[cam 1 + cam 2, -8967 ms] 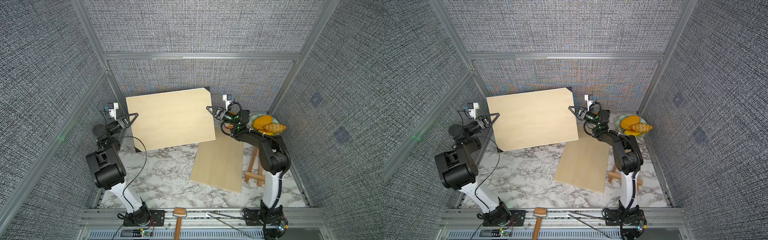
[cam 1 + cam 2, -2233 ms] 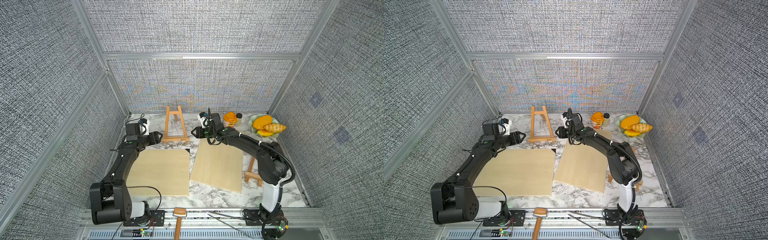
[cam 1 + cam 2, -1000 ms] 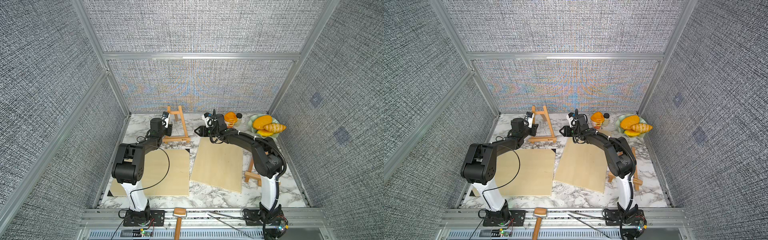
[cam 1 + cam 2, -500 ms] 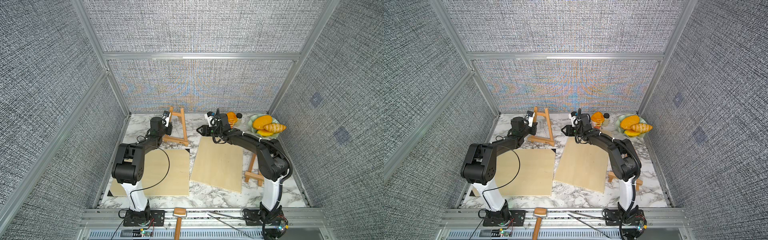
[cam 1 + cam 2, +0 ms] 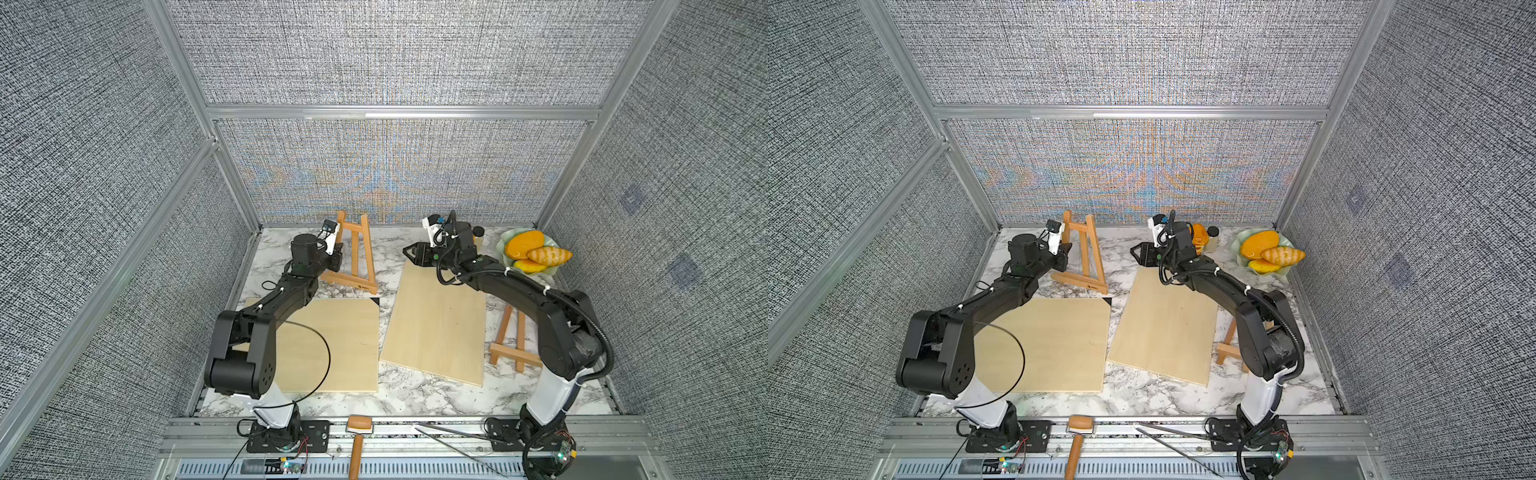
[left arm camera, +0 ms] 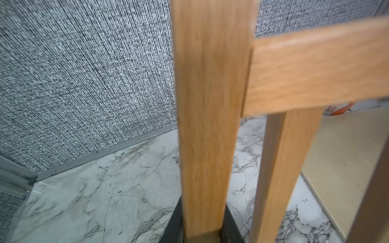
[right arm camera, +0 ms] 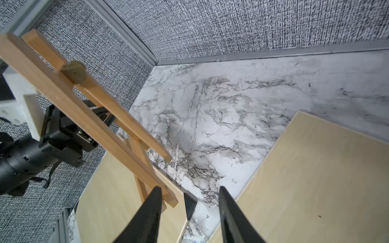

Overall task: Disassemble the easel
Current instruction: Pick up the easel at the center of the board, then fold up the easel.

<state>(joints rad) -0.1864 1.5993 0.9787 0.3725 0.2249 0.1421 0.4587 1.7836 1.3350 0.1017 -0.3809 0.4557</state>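
Easel [image 5: 368, 257] leg clamped in my left jaws, right jaws apart, empty; grip seems one-sided, so lifting could twist it loose

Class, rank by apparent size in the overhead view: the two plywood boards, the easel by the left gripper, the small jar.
1. left board and right board: near equal, unranked
2. easel
3. jar
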